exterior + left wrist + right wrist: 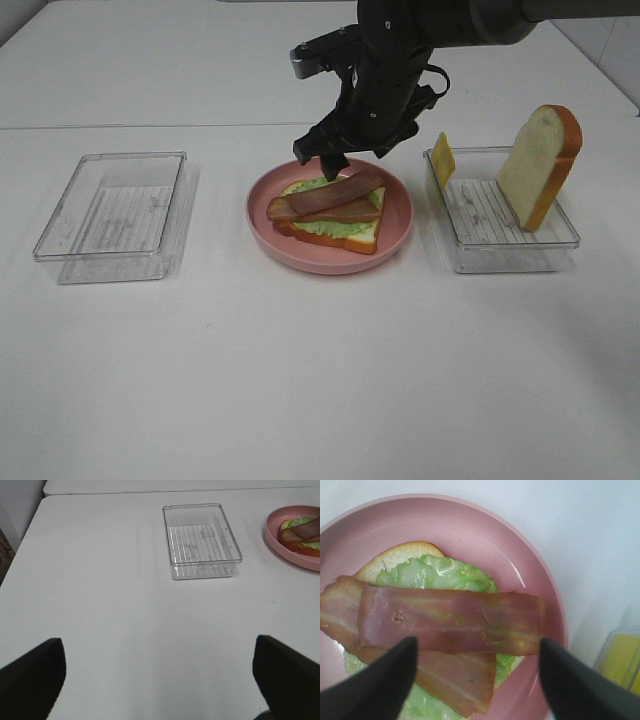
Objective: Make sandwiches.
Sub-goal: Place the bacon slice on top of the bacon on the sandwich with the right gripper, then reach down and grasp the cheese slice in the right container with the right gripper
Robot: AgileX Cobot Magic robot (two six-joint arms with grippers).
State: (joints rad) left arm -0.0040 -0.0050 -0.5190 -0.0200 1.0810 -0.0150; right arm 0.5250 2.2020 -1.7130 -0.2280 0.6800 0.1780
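On the pink plate (400, 225) lies a bread slice (340, 240) topped with green lettuce (345, 227) and two bacon strips (335, 195), one laid across the other. My right gripper (325, 155) hovers just above the stack's far edge. In the right wrist view its fingers stand open (477, 647) on either side of the top bacon strip (450, 620), holding nothing. A second bread slice (540, 165) leans upright in the right tray (500, 240), with the yellow cheese slice (443, 160) at that tray's left end. My left gripper (159, 645) is open over bare table.
An empty clear tray (115, 215) stands at the left, also visible in the left wrist view (202, 562) with the pink plate's edge (280, 540) to its right. White table surrounds everything.
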